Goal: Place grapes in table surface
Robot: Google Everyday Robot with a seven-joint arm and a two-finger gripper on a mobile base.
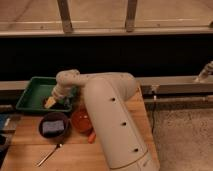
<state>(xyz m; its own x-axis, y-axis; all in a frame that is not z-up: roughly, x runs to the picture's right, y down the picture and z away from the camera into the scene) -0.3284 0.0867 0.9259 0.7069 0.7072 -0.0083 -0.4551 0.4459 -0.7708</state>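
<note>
My white arm reaches from the lower right up and over to the left. The gripper [59,97] hangs at its end over the right part of the green tray [31,95]. The grapes are hidden or out of view. The wooden table surface [75,156] lies in front of the tray.
A dark bowl with a blue-grey sponge [54,126] and an orange-red bowl [80,120] stand on the table below the tray. A metal utensil [49,154] lies near the front. A small orange item [91,136] lies beside the arm. A dark rail runs behind.
</note>
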